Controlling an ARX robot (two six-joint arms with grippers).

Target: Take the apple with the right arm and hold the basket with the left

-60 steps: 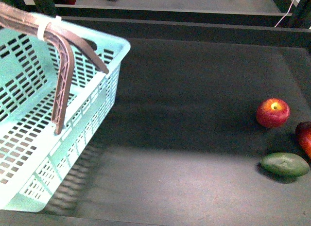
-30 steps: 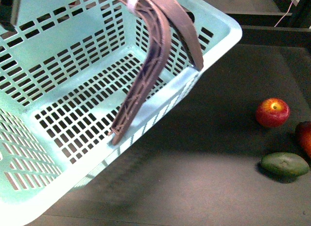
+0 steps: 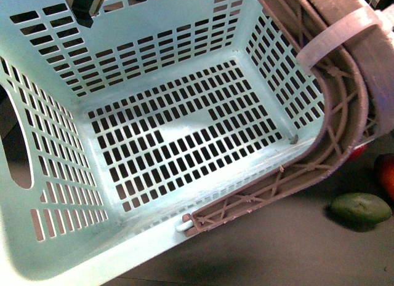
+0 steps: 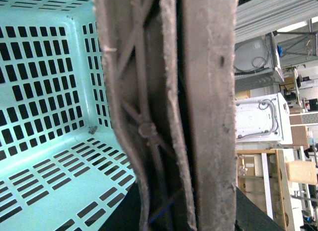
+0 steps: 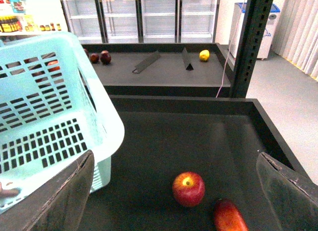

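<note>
- Hangs tipped above the dark tabletop (image 5: pixel 164 136): large light turquoise slotted plastic basket (image 3: pixel 141 58), carried by its grey-brown swing handles (image 4: pixel 198 92), likely to receive the fruit.
- The left pincer grips the basket's handles, which lie against its camera.
- Gapes wide and empty: right pincer (image 5: pixel 174 154), poised above the round red apple (image 5: pixel 188 189) resting on the tabletop just beside a darker red fruit (image 5: pixel 229 216), apart from the basket.

A grocery shop, or a mock-up of one: far beyond the right fingers (image 5: pixel 285 193) stand glass-door coolers (image 5: pixel 144 15) and a shelf of bottled goods (image 5: pixel 17 26). Between the fingers, a black display worktop (image 5: pixel 164 136) carries the apple (image 5: pixel 188 188), beside a turquoise shopping basket (image 5: pixel 54 92).
</note>
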